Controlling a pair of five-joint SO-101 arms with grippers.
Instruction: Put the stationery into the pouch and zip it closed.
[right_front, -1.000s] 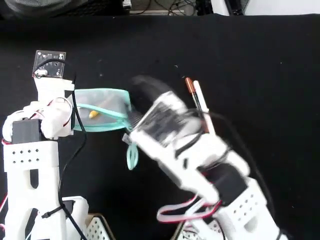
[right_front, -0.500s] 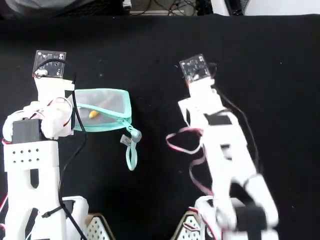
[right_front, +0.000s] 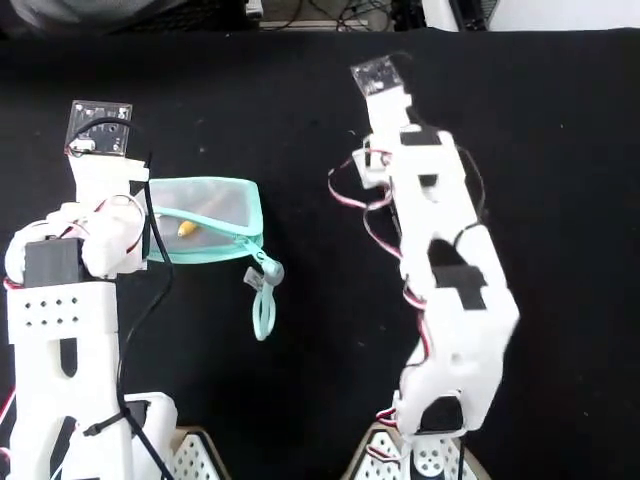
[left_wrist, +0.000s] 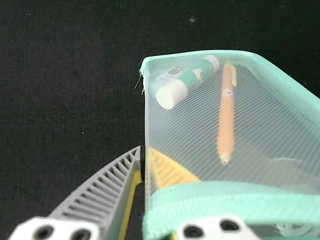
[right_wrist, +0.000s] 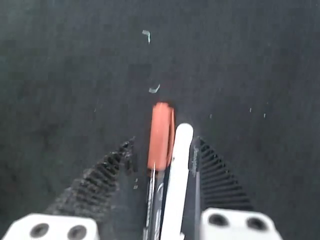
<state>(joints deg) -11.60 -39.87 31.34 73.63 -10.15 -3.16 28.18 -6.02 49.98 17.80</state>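
Right tool (right_wrist: 164, 145), jaws spread, astride orange pen (right_wrist: 160, 132) and white pen (right_wrist: 180, 155), touching side by side on table (right_wrist: 75, 60); well apart from pouch (left_wrist: 240, 125) clamped in left tool (left_wrist: 145, 162). Risk: pinching both at once, losing one in transit.

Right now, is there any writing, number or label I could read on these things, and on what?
Nothing here can be read.
Tube inside the pouch: a label with dark print, too blurred to read.
Orange-capped pen and white pen on the table: no legible marking.
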